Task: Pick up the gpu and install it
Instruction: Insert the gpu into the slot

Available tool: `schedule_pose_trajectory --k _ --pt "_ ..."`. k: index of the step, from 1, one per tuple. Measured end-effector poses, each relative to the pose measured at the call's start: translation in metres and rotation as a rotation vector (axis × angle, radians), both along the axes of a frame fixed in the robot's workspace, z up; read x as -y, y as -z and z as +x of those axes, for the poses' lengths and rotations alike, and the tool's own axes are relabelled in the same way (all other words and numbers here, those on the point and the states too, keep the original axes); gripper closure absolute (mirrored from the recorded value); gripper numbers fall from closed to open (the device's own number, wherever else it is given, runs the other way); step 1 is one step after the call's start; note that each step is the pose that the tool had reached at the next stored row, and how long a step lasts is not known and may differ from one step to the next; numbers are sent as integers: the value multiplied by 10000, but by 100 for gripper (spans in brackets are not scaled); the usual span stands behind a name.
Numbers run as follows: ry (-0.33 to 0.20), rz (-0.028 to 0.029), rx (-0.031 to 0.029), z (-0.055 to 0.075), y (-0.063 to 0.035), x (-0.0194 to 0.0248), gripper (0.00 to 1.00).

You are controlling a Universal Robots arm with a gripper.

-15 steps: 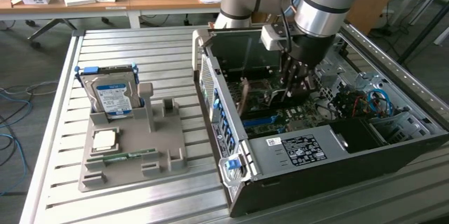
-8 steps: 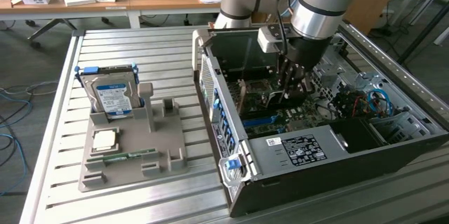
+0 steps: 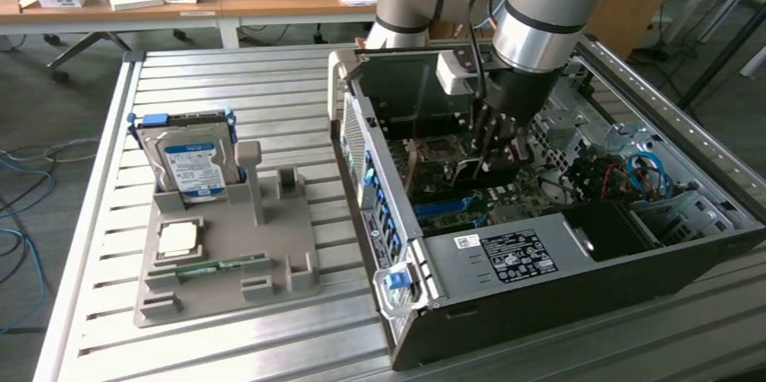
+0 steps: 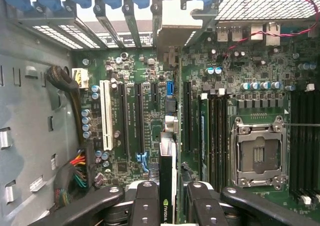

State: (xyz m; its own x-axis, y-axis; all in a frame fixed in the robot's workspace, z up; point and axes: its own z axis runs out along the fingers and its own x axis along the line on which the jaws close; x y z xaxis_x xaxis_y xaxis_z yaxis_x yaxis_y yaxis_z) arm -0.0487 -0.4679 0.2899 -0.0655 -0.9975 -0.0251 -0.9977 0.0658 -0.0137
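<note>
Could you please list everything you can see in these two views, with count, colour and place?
table: one, silver, under everything
computer case: one, black, open, exterior view's right
motherboard: one, green, inside case
gpu: one, green-black, edge-on over motherboard
holder: one, grey, exterior view's left
hard drive: one, silver, blue label, upright in holder
memory stick: one, green, lying in holder
gripper: one, black, shut on gpu
arm: one, silver, above case

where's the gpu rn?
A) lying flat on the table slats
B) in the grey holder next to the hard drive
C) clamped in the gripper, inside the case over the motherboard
C: the gpu stands edge-on, clamped in the gripper, over the motherboard inside the open case.
</note>
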Motion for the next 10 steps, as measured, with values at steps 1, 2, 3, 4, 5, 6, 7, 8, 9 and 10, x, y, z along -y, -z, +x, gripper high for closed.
schedule_pose_trajectory --k 1,2,3,4,5,6,7,8,9,10 --pt "1 0 0 0 0 0 74" --pt "2 1 1 -2 1 0 74" --pt "4 2 1 -8 1 0 74" --pt "3 4 2 -16 2 -1 74" --pt "1 4 2 -25 3 -1 74" --pt "2 4 2 -34 3 -1 74" --pt "1 2 1 -43 2 0 74" --pt "2 3 2 -52 2 0 74" --pt "2 2 1 -61 2 -1 74" --pt "2 2 1 -66 4 0 74"
